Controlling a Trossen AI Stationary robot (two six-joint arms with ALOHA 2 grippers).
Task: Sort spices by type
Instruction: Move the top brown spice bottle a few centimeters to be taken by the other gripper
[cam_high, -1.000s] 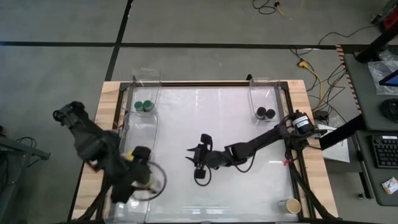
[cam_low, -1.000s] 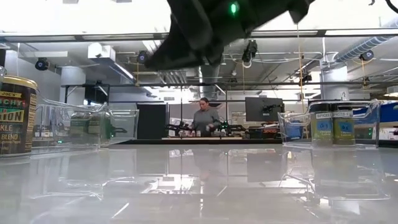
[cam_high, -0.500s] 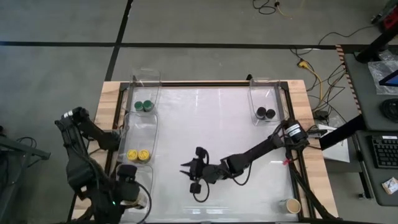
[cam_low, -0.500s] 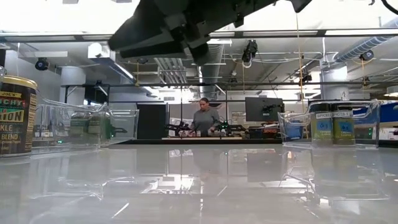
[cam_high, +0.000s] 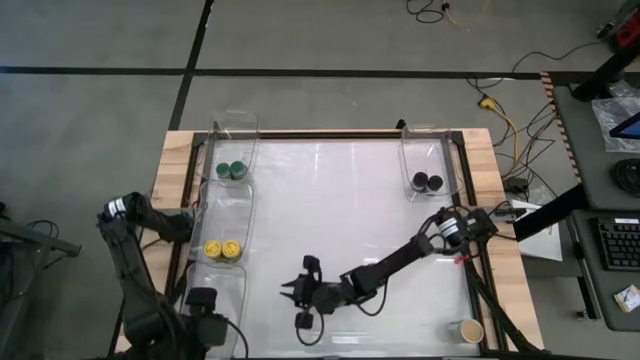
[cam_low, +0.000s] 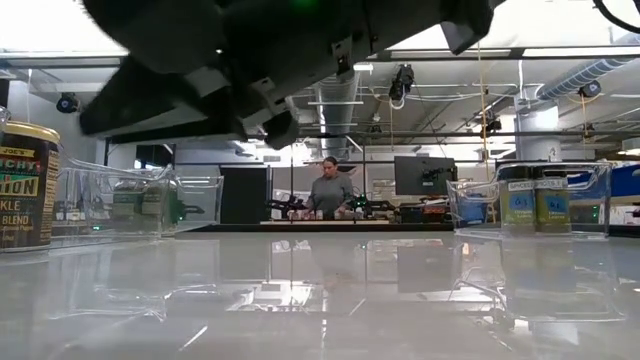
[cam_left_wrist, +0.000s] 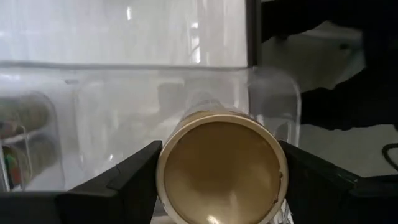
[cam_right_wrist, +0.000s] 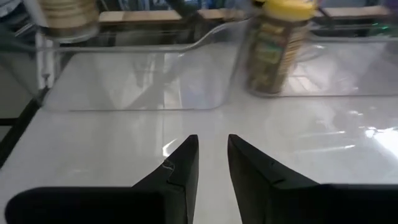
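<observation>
In the left wrist view my left gripper (cam_left_wrist: 221, 177) is shut on a tan-lidded spice jar (cam_left_wrist: 221, 165), over the clear near-left bin (cam_high: 228, 290). From above, this gripper (cam_high: 205, 303) covers that bin. A tan-lidded jar (cam_low: 25, 185) stands at the low view's left edge; I cannot tell if it is the held one. Two yellow-lidded jars (cam_high: 222, 248), two green-lidded jars (cam_high: 231, 170) and two black-lidded jars (cam_high: 427, 182) stand in bins. My right gripper (cam_high: 290, 293) hovers over the table's near middle, its fingers (cam_right_wrist: 180, 162) a narrow gap apart and holding nothing. My left gripper pinches the tan-lidded jar between its two fingers (cam_left_wrist: 134, 177), one on each side of the body under the lid (cam_left_wrist: 273, 186). The fingers come from above, and the lid faces the wrist camera, so the jar is upright. The lid hides its base.
Clear bins line the left edge (cam_high: 225, 210), and one stands at the far right (cam_high: 425, 150). Another tan-lidded jar (cam_high: 470, 328) sits at the near right corner. The right wrist view faces the yellow jar (cam_right_wrist: 273, 43) and a tan jar (cam_right_wrist: 65, 15). A person stands far behind the table (cam_low: 330, 190).
My left arm has drawn back toward the table's near edge. Its gripper went from beside the yellow jars' bin to over the near-left bin. My right gripper has moved toward the near edge and a little left, looming larger in the low view.
</observation>
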